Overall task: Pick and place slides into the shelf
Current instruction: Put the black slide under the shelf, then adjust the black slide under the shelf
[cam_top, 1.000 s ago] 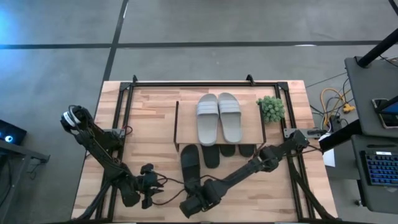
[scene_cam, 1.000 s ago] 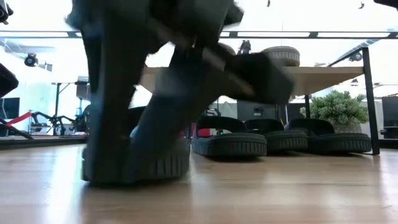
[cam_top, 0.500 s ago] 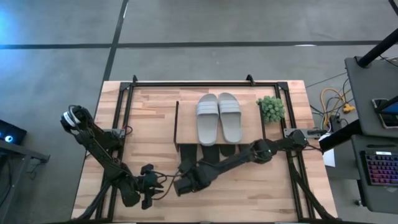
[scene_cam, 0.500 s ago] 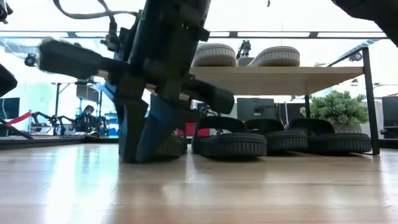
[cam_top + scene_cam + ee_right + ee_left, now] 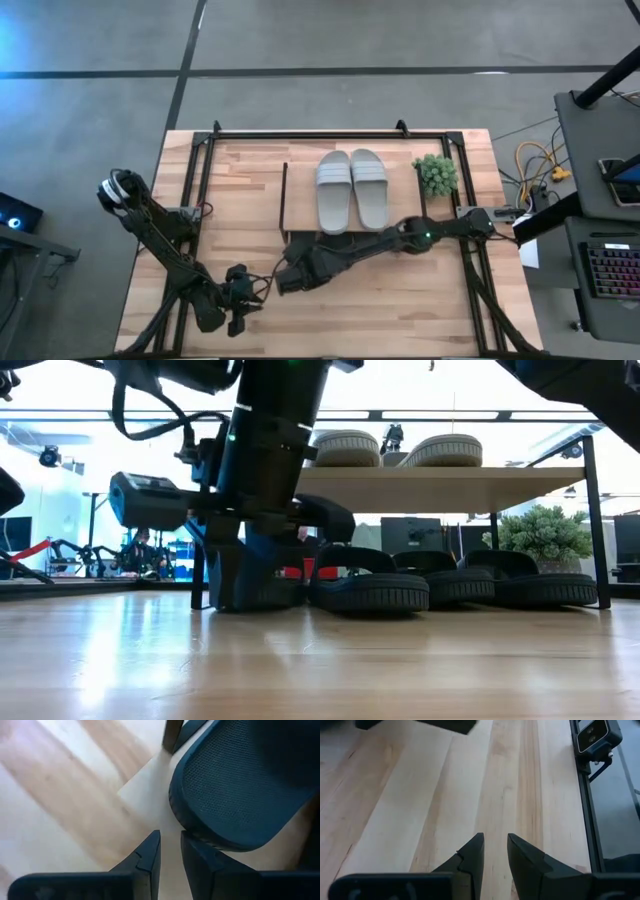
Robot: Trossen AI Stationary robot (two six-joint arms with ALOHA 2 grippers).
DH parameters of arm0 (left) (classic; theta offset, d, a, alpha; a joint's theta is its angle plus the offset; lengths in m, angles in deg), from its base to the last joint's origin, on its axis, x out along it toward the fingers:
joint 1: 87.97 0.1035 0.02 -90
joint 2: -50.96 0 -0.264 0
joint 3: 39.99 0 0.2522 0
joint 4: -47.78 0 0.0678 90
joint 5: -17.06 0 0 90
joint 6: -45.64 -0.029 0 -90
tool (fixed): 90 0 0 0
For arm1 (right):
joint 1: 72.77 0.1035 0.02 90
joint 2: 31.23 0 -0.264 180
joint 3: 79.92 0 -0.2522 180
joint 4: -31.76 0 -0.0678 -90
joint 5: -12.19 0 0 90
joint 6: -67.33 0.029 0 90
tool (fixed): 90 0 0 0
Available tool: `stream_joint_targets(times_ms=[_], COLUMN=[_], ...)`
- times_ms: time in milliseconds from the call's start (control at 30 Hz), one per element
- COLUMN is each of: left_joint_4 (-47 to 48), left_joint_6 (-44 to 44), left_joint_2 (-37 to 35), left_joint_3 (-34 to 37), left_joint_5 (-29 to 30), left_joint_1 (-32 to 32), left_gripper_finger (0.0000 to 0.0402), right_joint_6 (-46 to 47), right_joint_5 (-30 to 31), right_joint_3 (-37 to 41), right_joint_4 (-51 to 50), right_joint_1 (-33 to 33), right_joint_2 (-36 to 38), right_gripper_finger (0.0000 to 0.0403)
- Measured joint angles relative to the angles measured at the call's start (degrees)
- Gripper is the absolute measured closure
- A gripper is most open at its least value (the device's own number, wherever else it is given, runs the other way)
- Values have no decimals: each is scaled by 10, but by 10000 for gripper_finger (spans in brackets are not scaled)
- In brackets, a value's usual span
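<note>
The shelf (image 5: 300, 205) stands mid-table with the light grey pair (image 5: 350, 190) on its top board (image 5: 450, 488). Three black slides (image 5: 445, 578) rest side by side on their soles under the board. A fourth black slide (image 5: 235, 785) lies at the shelf's left end, mostly under the board. My right gripper (image 5: 285, 278) is slightly open at this slide's heel, just before the shelf's near left corner; it also shows in the low view (image 5: 240, 580). My left gripper (image 5: 245, 298) is slightly open and empty near the table's near edge. My right gripper has the tips of its slightly open fingers (image 5: 192, 852) against the rim of the black slide's heel end (image 5: 192, 832). It comes from the table's right side, low over the tabletop and slanting down. The slide lies flat on its sole on the table, toe toward the far edge.
A small green plant (image 5: 436, 174) stands right of the shelf. Black frame rails (image 5: 200, 180) run along the table's left, right and far edges. Bare wood lies left of the shelf and along the near edge (image 5: 400, 310).
My right gripper has gone toward the table's far edge and a little left, low over the table, pushing the black slide ahead of it. The slide has slid along the table from before the shelf to under the top board's left end.
</note>
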Motion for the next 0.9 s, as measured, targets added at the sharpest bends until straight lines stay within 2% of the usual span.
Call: stream_joint_targets(times_ms=[400, 667, 767, 900], left_joint_4=[0, 1, 2, 6], left_joint_6=[1, 0, 0, 0], left_joint_2=[0, 0, 0, 0], left_joint_3=[0, 0, 1, 1], left_joint_5=[0, -1, 0, -1], left_joint_1=[0, 0, 0, 0], left_gripper_finger=[331, 331, 331, 331], right_joint_6=[-17, -5, 39, 150], right_joint_5=[6, 3, 8, -5], right_joint_3=[0, -4, -4, -4], right_joint_4=[3, -7, -46, -149], right_joint_1=[-20, 35, 59, 93], right_joint_2=[1, 26, 39, 42], right_gripper_finger=[335, 335, 335, 335])
